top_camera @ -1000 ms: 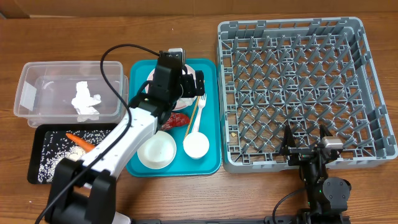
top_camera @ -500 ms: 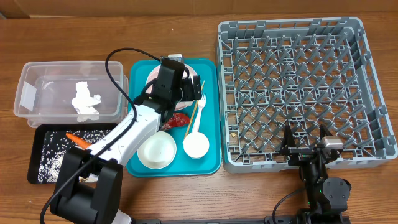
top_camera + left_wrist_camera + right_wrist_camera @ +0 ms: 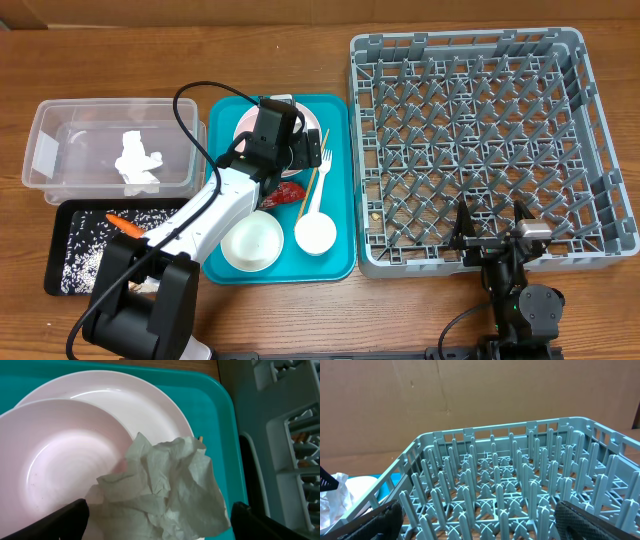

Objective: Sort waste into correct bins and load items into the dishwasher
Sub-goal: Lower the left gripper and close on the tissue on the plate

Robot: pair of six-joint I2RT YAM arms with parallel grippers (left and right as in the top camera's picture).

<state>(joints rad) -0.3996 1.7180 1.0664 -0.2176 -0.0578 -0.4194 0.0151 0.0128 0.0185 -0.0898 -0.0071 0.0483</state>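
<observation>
My left gripper hangs open over the pale pink plate at the back of the teal tray. A crumpled white tissue lies between its fingers on the plate, beside a pale bowl. On the tray lie a red wrapper, a white fork, a wooden stick, a white bowl and a small cup. The clear tub holds a tissue. The black tray holds scraps and a carrot. My right gripper is open and empty at the grey dish rack's front edge.
The teal tray sits between the bins on the left and the dish rack on the right. The rack's upright pegs fill the right wrist view. My left arm's black cable loops over the tub's right end.
My left gripper has shifted a little toward the front of the teal tray, staying over the plate. The right arm has not moved.
</observation>
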